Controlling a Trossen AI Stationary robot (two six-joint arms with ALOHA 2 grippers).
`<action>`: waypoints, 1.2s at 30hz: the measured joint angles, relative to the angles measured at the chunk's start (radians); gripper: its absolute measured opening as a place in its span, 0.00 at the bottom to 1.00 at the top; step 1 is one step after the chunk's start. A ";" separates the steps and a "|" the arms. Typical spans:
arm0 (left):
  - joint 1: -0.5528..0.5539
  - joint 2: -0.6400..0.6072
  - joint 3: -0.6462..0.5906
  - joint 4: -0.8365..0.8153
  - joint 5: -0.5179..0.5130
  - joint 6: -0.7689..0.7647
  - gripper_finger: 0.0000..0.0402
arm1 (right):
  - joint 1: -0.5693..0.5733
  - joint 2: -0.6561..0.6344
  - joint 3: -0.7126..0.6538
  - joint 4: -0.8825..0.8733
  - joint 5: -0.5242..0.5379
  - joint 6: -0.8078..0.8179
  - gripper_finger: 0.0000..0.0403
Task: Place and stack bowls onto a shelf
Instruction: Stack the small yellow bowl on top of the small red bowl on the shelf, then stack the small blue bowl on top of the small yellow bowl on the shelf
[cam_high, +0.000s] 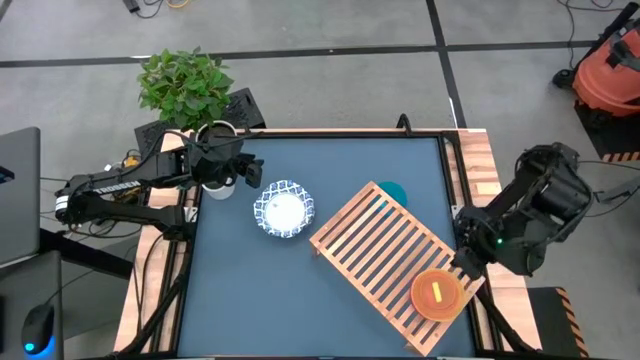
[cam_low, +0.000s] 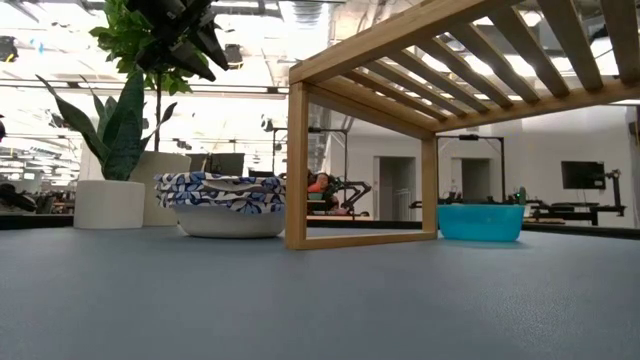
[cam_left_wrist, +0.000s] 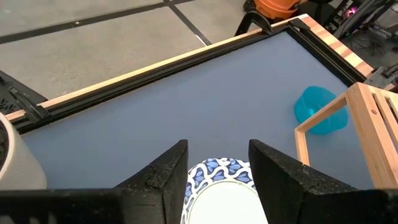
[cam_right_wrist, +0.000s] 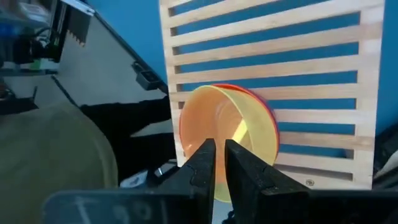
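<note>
We ease right gripper (cam_right_wrist: 219, 163), jaws narrow around orange bowl (cam_high: 437, 292) rim | shelf (cam_high: 375, 250) 5 o'clock | lift straight off

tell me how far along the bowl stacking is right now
Done: two nested orange bowls sit on the shelf, near its end by the right gripper, whose fingers straddle the upper bowl's rim, slightly parted. In hand: nothing is lifted; the left gripper hovers open above the white blue-rimmed bowl. Left: that bowl and the teal bowl, on the table under the shelf's edge.
</note>
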 joint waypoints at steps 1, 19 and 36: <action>0.000 0.000 0.000 0.000 0.002 0.001 0.38 | -0.001 -0.003 0.000 0.005 0.001 -0.011 0.15; 0.000 0.000 0.000 -0.001 -0.009 0.003 0.38 | -0.001 0.067 -0.147 0.006 -0.189 0.008 0.11; 0.000 0.000 0.000 0.011 0.009 -0.003 0.38 | -0.347 -0.054 -0.043 -0.029 0.327 -0.236 0.11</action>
